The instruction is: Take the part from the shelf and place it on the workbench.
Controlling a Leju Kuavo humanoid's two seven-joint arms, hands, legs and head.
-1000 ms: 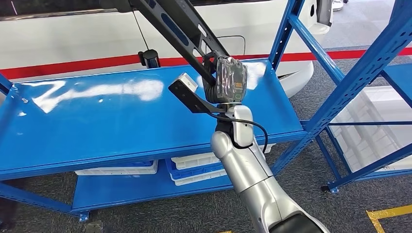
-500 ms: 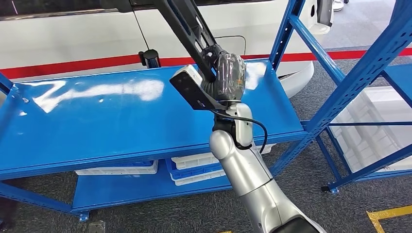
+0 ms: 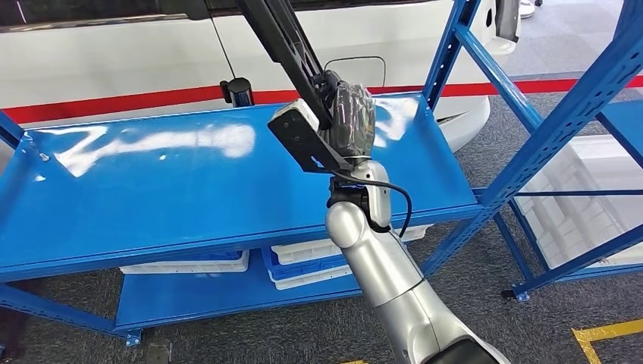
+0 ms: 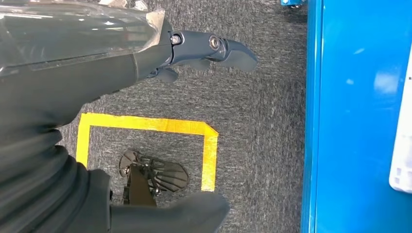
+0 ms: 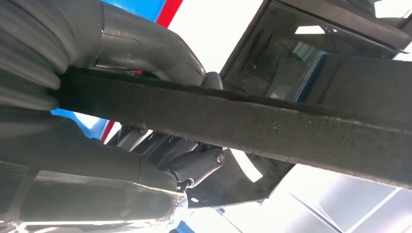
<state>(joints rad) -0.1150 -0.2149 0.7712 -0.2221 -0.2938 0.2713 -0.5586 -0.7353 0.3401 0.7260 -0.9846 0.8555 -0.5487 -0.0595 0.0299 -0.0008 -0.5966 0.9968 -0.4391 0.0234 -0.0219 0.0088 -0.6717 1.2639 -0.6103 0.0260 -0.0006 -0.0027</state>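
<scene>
Right arm (image 3: 387,273) raised forward and up, silver forearm rising to the wrist. Right hand (image 3: 350,121) wrapped around a long black part (image 3: 284,42), thumb (image 5: 145,46) pressed over it. Left hand (image 4: 194,48) hangs low, fingers (image 4: 228,48) apart, holding nothing.

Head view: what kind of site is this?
Likely a car plant or workshop: blue steel shelving, white storage bins, a white vehicle body, yellow floor tape. The right hand holds a long black part.

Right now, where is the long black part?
In the head view, the long black part is up in the robot's right hand, held above the right half of the blue shelf, slanting toward the white car behind.
</scene>
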